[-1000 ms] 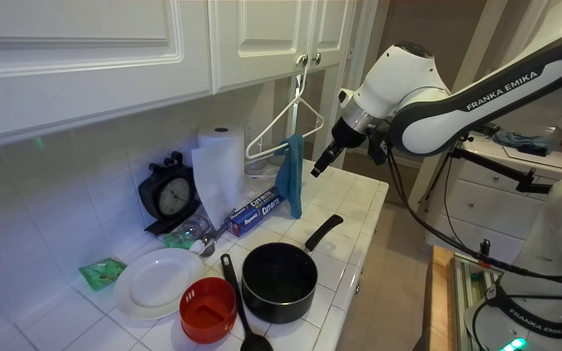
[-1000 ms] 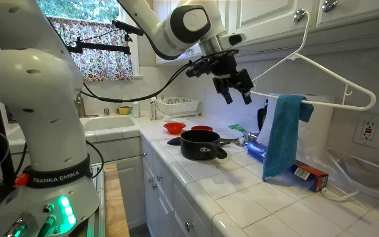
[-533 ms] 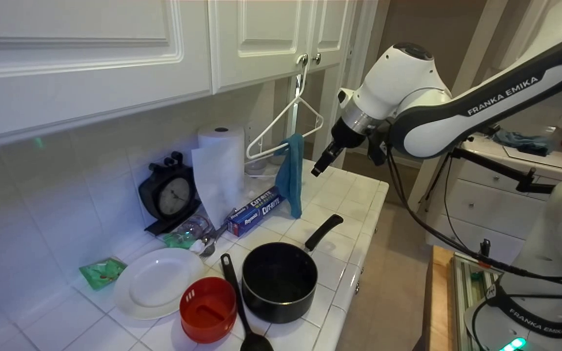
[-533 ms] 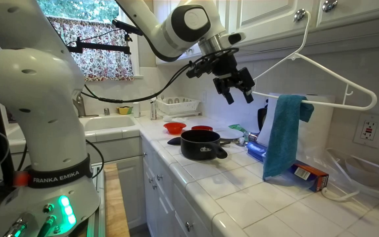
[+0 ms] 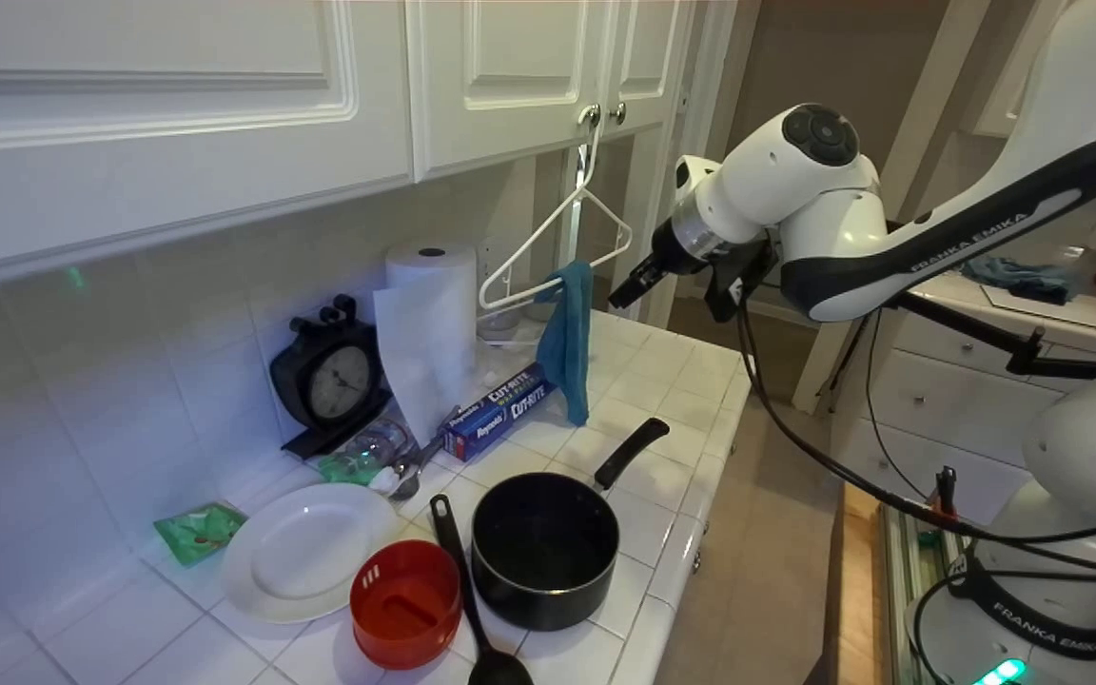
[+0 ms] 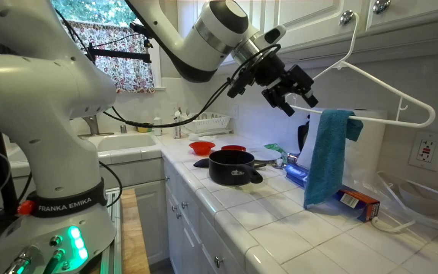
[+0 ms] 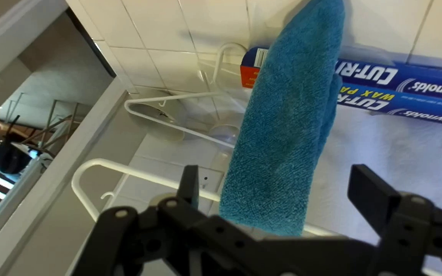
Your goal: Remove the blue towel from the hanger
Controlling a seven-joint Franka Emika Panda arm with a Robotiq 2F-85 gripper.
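The blue towel [image 5: 567, 342] is folded over the bottom bar of a white hanger [image 6: 386, 121]. The hanger hooks on a cabinet knob [image 6: 345, 18]. The towel [image 6: 327, 160] hangs down near the counter. My gripper [image 6: 300, 105] is open and empty, tilted toward the towel at about bar height; it also shows in an exterior view [image 5: 616, 303]. In the wrist view the towel [image 7: 278, 142] lies between the two spread fingers [image 7: 274, 172], apart from both. The hanger bar [image 7: 144, 175] passes behind the left finger. The towel's back part is mostly hidden.
A Reynolds wax paper box [image 5: 500, 414] lies on the counter by the towel, with a paper towel roll [image 5: 434, 323] behind. A black pot [image 5: 545, 552], red bowl [image 5: 405, 604] and white plate [image 5: 310, 552] stand nearby. Cabinets [image 5: 529, 57] hang above.
My gripper has moved closer to the towel and hanger. Its wrist has tilted, so the fingers point more forward and less downward. The towel and hanger have not visibly moved.
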